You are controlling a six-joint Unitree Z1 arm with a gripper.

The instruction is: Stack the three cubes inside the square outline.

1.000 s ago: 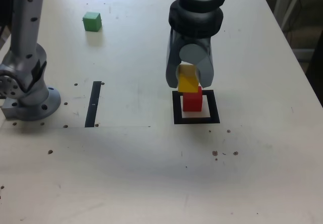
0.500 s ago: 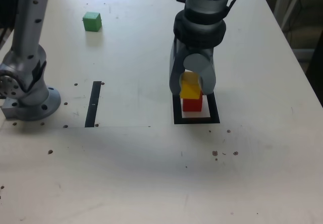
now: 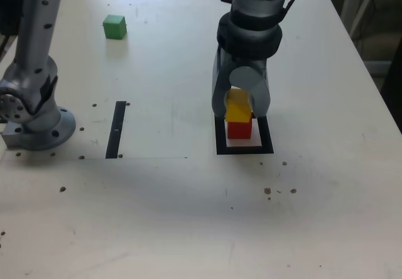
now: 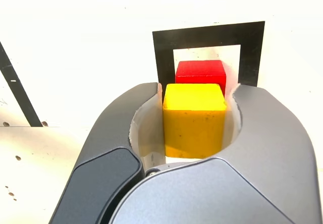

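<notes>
Yellow cube [image 3: 237, 110] sitting on red cube [image 3: 239, 129], inside square outline [image 3: 244, 149].
Gripper [image 4: 194, 114] jaws flanking the yellow cube; grip or release cannot be told. Green cube [image 3: 114, 26] lying well apart. Risk: off-centre yellow cube toppling when the jaws are withdrawing.

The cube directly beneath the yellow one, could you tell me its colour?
Red, clearest in the wrist view.

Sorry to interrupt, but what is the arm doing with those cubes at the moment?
It is stacking cubes inside the black square outline. The red cube sits in the outline's pale centre, and the gripper has the yellow cube between its jaws on top of the red one; a full release is not clear. The green cube waits far off on the table.
</notes>
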